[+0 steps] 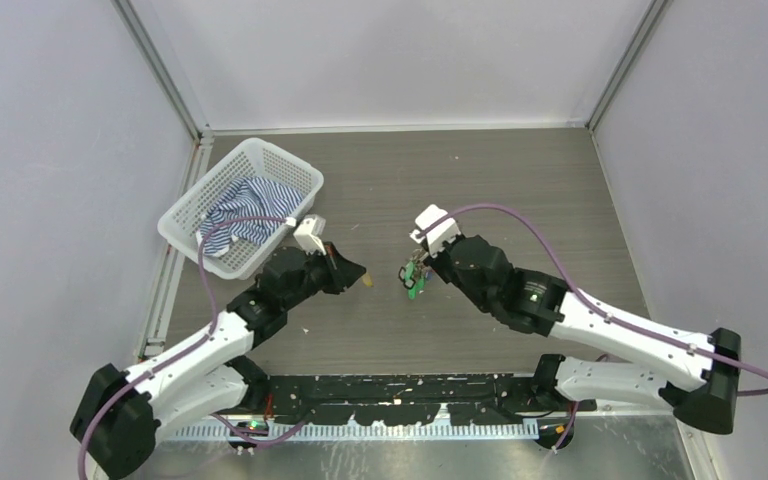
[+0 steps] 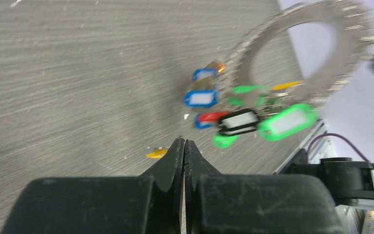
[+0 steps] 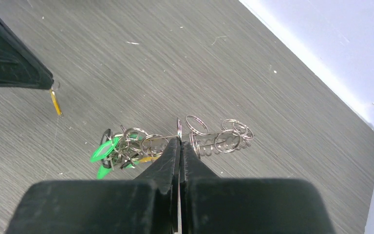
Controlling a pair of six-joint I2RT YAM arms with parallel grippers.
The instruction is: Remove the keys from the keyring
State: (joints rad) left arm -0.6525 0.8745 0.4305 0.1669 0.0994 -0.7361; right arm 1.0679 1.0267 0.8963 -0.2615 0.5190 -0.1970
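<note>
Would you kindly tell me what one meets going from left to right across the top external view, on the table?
white basket → left gripper → yellow tag → keys

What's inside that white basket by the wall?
A crumpled blue-and-white striped cloth lies inside the basket. Anything beneath the cloth is covered, and the left arm's wrist is at the basket's right side.

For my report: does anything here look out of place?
The basket of striped cloth sits askew, seemingly overhanging the left edge of the table. One yellow tag dangles from the left gripper, apart from the keys.
</note>
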